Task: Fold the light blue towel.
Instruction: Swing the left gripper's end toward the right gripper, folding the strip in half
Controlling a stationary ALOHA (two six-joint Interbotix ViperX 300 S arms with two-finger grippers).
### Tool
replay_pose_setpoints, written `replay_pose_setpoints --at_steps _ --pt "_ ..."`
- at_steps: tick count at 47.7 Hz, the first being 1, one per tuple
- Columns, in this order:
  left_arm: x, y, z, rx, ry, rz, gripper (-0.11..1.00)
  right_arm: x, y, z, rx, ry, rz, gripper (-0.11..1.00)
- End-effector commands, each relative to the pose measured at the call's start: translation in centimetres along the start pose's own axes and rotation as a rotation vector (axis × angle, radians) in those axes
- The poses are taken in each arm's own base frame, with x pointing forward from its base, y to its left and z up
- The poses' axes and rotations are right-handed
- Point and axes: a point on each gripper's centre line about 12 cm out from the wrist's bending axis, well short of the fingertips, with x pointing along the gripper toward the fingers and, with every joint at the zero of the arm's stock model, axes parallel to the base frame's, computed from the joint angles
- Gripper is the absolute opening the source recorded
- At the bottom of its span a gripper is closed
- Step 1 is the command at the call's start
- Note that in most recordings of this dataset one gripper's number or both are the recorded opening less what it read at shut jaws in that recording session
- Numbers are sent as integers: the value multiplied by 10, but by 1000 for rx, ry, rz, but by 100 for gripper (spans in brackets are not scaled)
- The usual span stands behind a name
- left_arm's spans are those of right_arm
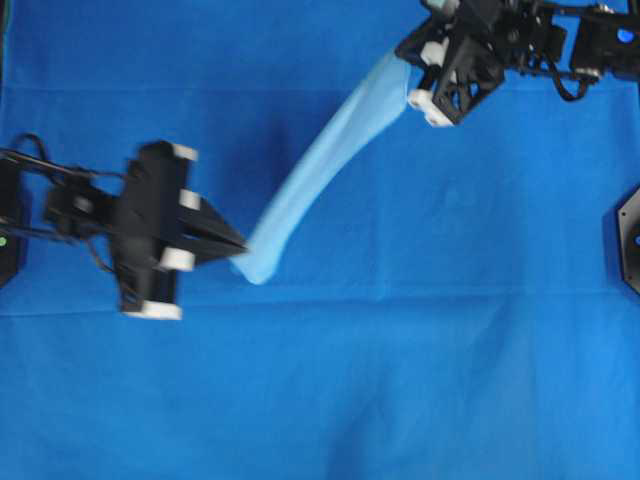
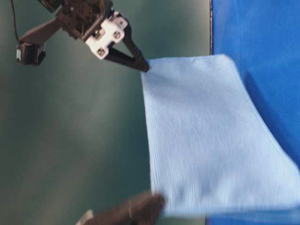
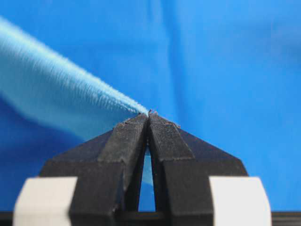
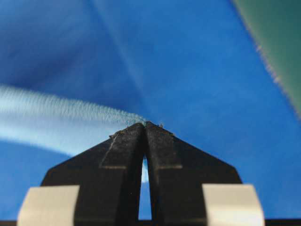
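Note:
The light blue towel [image 1: 320,170] hangs in the air between my two grippers, above the table. From overhead it shows edge-on as a pale band running from lower left to upper right. In the table-level view the light blue towel [image 2: 206,136] spreads out as a flat sheet, pinched at two corners. My left gripper [image 1: 240,245] is shut on the nearer corner; the wrist view shows the left gripper [image 3: 149,114] tips closed on the towel [image 3: 56,89]. My right gripper [image 1: 408,72] is shut on the far corner, and the right gripper [image 4: 144,125] clamps the hem of the towel [image 4: 56,117].
A darker royal-blue cloth [image 1: 400,380] covers the whole table. A black fixture [image 1: 630,240] sits at the right edge, and the left arm's base [image 1: 10,220] at the left edge. A dark green backdrop [image 2: 70,140] stands behind the table.

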Motion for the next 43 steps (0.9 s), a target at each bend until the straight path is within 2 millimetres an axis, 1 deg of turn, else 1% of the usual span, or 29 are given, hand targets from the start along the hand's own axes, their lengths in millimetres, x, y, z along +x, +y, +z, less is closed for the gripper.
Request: replay_pose_setpoints --at_steps 1,10,17,23,33,37,43 --pt "17 -16 30 32 -46 -36 1 -2 -11 19 2 -63 -18 1" --pt "54 -36 65 78 -77 -73 1 11 -17 32 1 -95 -26 1" --pt "75 -44 83 114 -94 -82 1 17 -17 37 -5 -100 -28 1" --pt "82 -44 86 117 -94 -82 1 17 -17 38 -5 -101 -27 1" --pt "85 -45 86 117 -109 -81 1 13 -21 31 -2 -93 -35 1" --pt "94 -45 86 118 -134 -80 1 7 -26 25 5 -89 -44 1" --pt "111 -46 89 123 -179 -75 1 -6 -35 7 20 -73 -62 1"
